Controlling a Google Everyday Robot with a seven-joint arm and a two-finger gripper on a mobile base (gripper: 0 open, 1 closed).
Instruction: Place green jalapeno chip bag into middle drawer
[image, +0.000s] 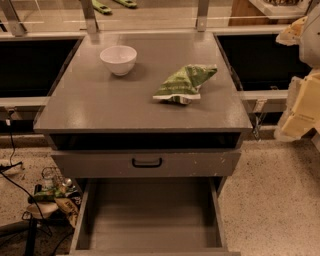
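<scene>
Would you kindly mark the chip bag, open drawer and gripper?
green jalapeno chip bag (184, 82): camera view, crinkled middle.
middle drawer (150, 215): camera view, bare floor.
gripper (302, 107): camera view, pale body, right edge.

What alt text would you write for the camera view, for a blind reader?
A green jalapeno chip bag lies on a grey cabinet top, right of a white bowl; below, the middle drawer is pulled open with a bare floor. The robot's gripper is at the right edge of the view, apart from the bag.

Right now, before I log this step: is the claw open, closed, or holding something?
Claw at the right edge, beside the cabinet: cannot be told. Not holding the bag, which lies on the cabinet top.
</scene>
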